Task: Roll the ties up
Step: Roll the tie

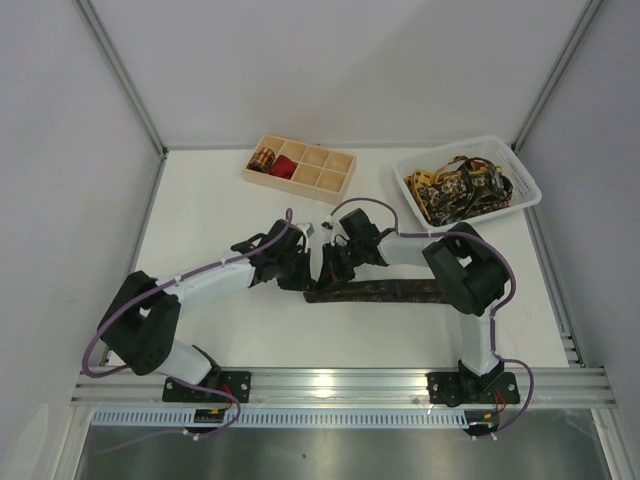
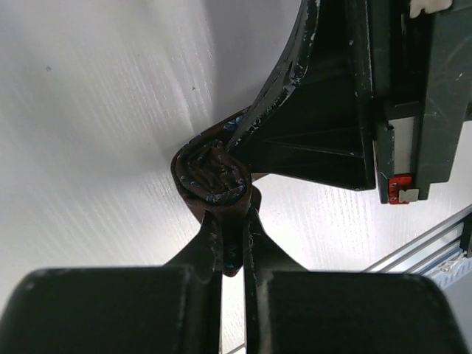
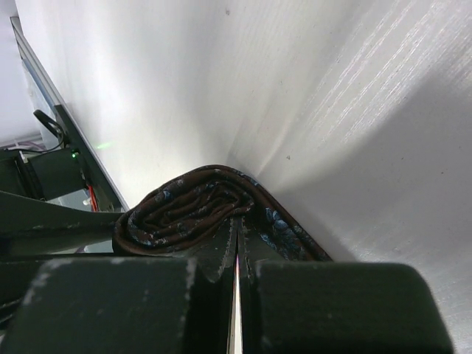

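A dark brown patterned tie (image 1: 390,292) lies flat across the table in front of the arms, its left end wound into a small coil (image 2: 212,171). My left gripper (image 2: 234,225) is shut on a fold of fabric at the coil's near edge. My right gripper (image 3: 237,227) is shut, its tips pressed against the coil (image 3: 184,210) where the outer wrap passes over them; no fabric shows between its fingers. In the top view both grippers, left (image 1: 303,277) and right (image 1: 333,262), meet over the coil and hide most of it.
A pale wooden compartment tray (image 1: 325,170) at the back holds a gold-and-black coiled tie (image 1: 263,158) and a red one (image 1: 285,166). A white basket (image 1: 520,180) at the back right holds several loose gold-and-black ties (image 1: 455,188). A metal rail (image 1: 340,385) runs along the near edge.
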